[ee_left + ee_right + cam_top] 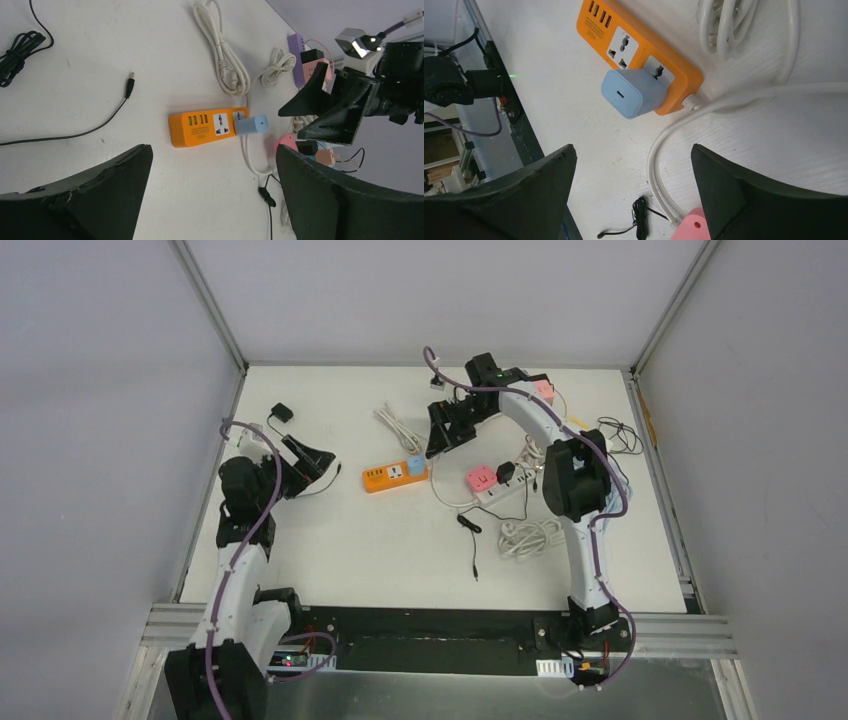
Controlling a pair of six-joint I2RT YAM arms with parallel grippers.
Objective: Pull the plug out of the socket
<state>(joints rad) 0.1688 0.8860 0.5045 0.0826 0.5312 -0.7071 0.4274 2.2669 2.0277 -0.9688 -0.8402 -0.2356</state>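
An orange power strip lies mid-table with a light blue plug adapter seated in its right-end socket. The strip and plug show ahead of my left gripper. The right wrist view shows the strip and plug from above. My left gripper is open and empty, left of the strip and apart from it. My right gripper is open and empty, hovering just right of and behind the plug, also visible in the left wrist view.
The strip's white cord coils behind it. A pink socket cube and a white strip with a black plug lie to the right. Black cables, a white coil and a black adapter lie around.
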